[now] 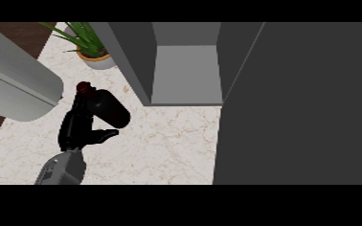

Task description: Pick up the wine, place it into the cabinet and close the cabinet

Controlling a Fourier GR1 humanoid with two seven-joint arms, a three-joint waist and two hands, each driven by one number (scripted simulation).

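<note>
Left hand (76, 122) open at wine bottle (106, 104); cabinet (185, 72) open.

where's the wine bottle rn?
Head view, left side: the wine bottle is on the marble counter, beside the open left robot hand, just left of the open cabinet, below the potted plant.

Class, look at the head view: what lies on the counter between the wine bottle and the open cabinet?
Nothing: in the head view only bare marble counter separates the wine bottle from the open cabinet.

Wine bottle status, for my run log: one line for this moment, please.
left robot hand: open at wine | cabinet: open | wine: not yet inside | right robot hand: not in view
</note>
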